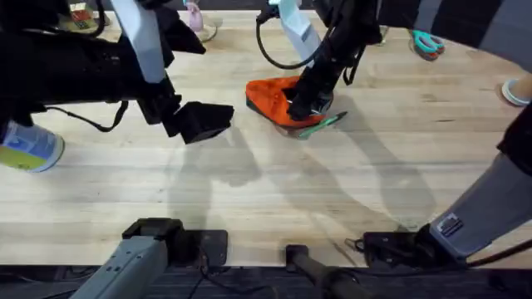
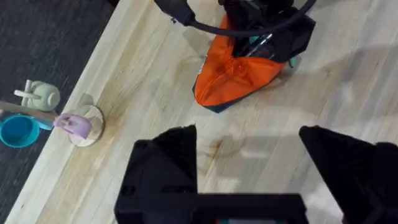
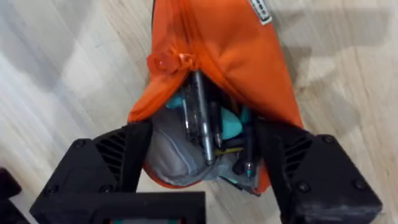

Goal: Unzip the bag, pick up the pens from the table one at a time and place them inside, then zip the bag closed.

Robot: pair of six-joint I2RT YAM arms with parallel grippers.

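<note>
**The bag sits open under your right gripper**

The bag [image 1: 274, 98] lies at upper centre of the overhead frame, on the table [image 1: 266, 183]. Your right wrist camera looks straight into its open mouth: the zipper pull [image 3: 166, 61] sits at the upper left of that frame, and pens [image 3: 202, 118] and other dark stick-shaped items already lie inside against the grey lining. One more mint-green pen [image 1: 320, 126] lies on the wood just beside the pouch's lower right edge in the overhead view.

Your right gripper [image 1: 306, 106] is down at the pouch, its jaws spread wide with one finger on either side of the open mouth; you cannot tell whether the fingers [image 3: 118, 158] touch the fabric.

Your left gripper [image 1: 204, 122] hangs left of centre in the overhead, apart from the pouch, jaws wide and holding nothing. Its wrist camera shows the bag at upper centre.

Teal-handled scissors [image 1: 428, 41] lie at the upper right.
</note>
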